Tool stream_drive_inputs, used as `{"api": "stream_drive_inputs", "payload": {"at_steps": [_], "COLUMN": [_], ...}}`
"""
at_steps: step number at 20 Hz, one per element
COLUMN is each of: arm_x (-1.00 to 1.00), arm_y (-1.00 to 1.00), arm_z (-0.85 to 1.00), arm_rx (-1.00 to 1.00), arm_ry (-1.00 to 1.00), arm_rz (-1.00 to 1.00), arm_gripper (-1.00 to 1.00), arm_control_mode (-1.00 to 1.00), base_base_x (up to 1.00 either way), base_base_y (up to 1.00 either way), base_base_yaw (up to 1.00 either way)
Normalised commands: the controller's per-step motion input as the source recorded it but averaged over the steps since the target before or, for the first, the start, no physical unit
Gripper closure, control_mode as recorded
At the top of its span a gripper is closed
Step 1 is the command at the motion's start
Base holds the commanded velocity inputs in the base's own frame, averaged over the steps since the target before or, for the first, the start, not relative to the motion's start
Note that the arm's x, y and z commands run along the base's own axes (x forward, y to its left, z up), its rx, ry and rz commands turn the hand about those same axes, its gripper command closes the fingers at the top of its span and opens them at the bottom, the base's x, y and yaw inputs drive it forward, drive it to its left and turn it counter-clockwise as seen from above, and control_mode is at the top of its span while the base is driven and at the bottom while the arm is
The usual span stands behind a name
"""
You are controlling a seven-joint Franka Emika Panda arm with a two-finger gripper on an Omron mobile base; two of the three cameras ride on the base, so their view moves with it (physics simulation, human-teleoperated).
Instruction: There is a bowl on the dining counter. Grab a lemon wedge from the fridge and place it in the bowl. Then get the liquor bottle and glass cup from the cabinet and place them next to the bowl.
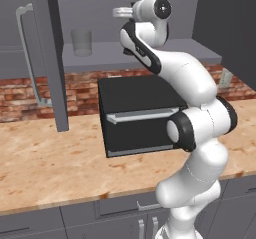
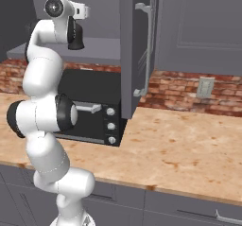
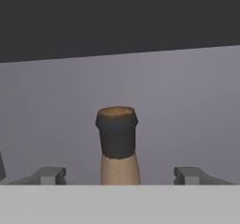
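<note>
We had the gripper (image 3: 120,175) fingers (image 3: 47,175) spread wide, liquor bottle (image 3: 117,145) neck centred between them, untouched. Glass cup (image 1: 81,42) sat on the cabinet (image 1: 150,50) shelf, well off to one side.

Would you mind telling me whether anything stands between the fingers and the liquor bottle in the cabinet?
Nothing visible does: in the hand view the liquor bottle stands upright directly between the open fingers, with bare shelf around it.
</note>
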Motion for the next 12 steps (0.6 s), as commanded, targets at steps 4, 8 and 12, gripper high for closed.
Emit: {"api": "stream_drive_inputs", "payload": {"at_steps": [4,8,12], "arm_x": [0.12,0.01,0.00], "arm_y": [0.01,0.00,0.00], "arm_z": [-0.05,0.00,0.00], "arm_rx": [0.00,0.00,0.00], "arm_ry": [0.05,0.01,0.00], "arm_rz": [0.00,0.00,0.00], "arm_gripper": [1.00,1.00,1.00], "arm_control_mode": [-1.00,-1.00,-1.00], "base_base_x": [0.00,0.00,0.00], "base_base_y": [0.00,0.00,0.00], "base_base_yaw": [0.00,0.00,0.00]}}
